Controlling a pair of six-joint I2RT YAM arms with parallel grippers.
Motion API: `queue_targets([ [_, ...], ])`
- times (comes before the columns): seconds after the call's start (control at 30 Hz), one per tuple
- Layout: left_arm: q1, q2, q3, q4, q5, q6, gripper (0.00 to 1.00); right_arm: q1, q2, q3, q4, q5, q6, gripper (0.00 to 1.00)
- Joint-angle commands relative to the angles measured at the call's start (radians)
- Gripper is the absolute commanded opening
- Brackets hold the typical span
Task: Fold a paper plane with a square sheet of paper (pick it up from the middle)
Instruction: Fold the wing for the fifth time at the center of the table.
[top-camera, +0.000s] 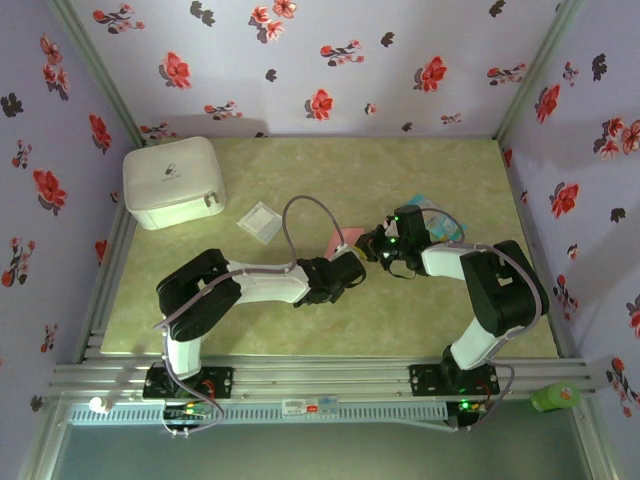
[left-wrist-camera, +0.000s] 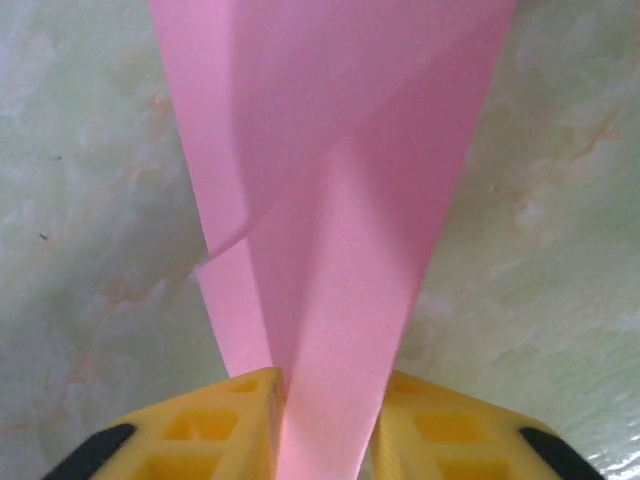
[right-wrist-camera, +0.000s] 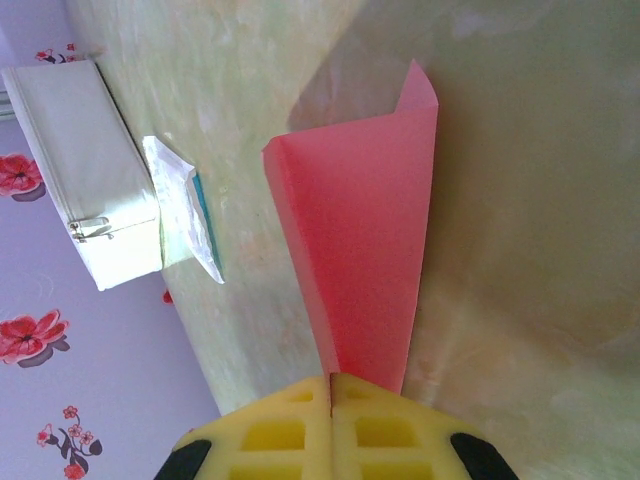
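- At the middle of the desk, the half-folded pink paper is held from one side.
- Left pincer is partly open around its narrow end; right pincer is clamped tight on an edge.
- Its long axis runs straight ahead from each; neither arm is nearer.
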Motion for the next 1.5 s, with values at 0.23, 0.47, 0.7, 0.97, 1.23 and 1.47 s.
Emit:
queue_targets([
  [0.23, -0.008, -0.02, -0.016, 0.016, -0.05, 0.014, 0.14, 0.006, -0.025, 0.023, -0.029, 0.021, -0.006, 0.02],
  [0.47, -0.008, -0.023, -0.02, 0.022, -0.048, 0.011, 0.06, 0.007, -0.024, 0.027, -0.032, 0.019, -0.009, 0.06],
  [0.7, 0.011, -0.039, -0.026, 0.027, -0.001, -0.033, 0.0, 0.006, -0.066, 0.055, -0.142, 0.046, -0.085, 0.14],
  [0.97, 0.094, -0.126, -0.074, 0.122, 0.262, -0.078, 0.0, -0.016, -0.171, 0.091, -0.378, 0.146, -0.243, 0.3],
  [1.23, 0.191, -0.151, -0.122, 0.222, 0.506, -0.154, 0.0, -0.039, -0.236, 0.059, -0.382, 0.173, -0.245, 0.33],
  [1.47, 0.233, -0.121, -0.146, 0.281, 0.614, -0.206, 0.0, -0.044, -0.251, 0.052, -0.376, 0.167, -0.243, 0.33],
])
